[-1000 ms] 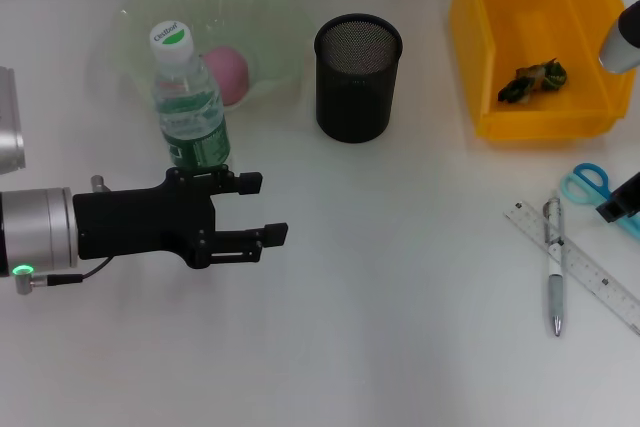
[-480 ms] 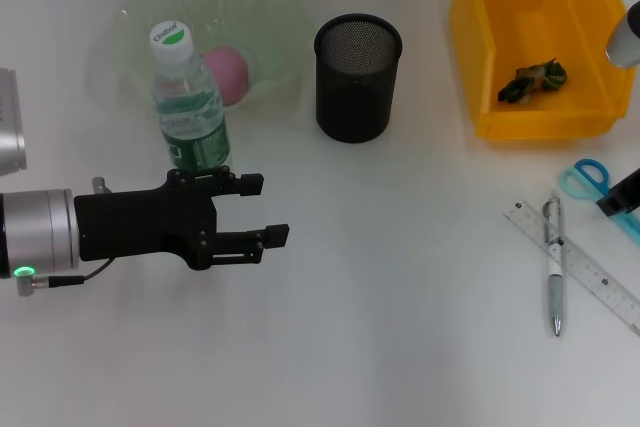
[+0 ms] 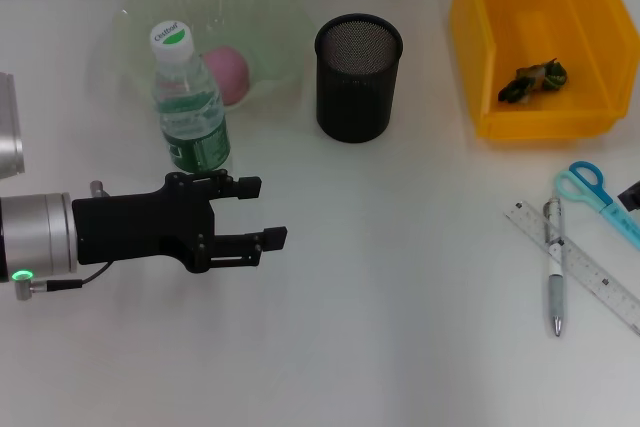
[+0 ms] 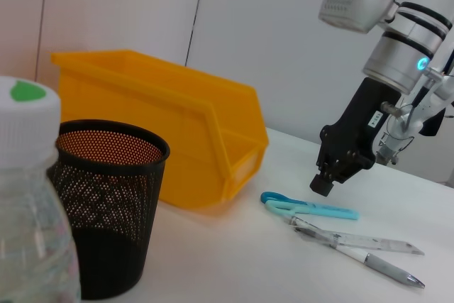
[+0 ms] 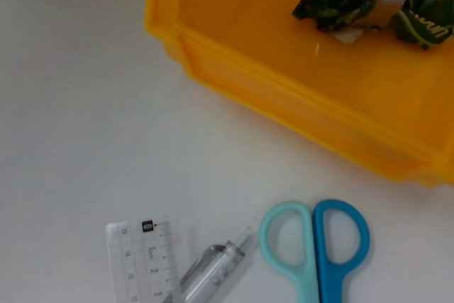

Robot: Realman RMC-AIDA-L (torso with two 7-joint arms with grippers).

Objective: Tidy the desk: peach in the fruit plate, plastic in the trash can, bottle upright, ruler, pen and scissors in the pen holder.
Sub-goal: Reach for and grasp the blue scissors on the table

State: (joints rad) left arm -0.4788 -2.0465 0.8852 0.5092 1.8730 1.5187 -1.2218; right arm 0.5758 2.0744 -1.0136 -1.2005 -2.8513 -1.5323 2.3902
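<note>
The bottle (image 3: 190,107) stands upright in front of the green fruit plate (image 3: 270,7), which holds the pink peach (image 3: 226,73). My left gripper (image 3: 270,213) is open and empty, just in front of and to the right of the bottle. The black mesh pen holder (image 3: 358,77) is empty. The plastic wrapper (image 3: 533,80) lies in the yellow bin (image 3: 480,67). Scissors (image 3: 592,194), ruler (image 3: 585,269) and pen (image 3: 555,272) lie on the table at the right. My right gripper (image 4: 323,184) hovers over the scissors (image 4: 305,206).
The white table edge and a wall run behind the plate and the bin. The pen (image 5: 213,269) lies across the ruler (image 5: 142,260), next to the scissors' handles (image 5: 316,246).
My right arm has drawn back to the right, almost out of the head view, and uncovers the scissors. My left gripper has hardly moved.
</note>
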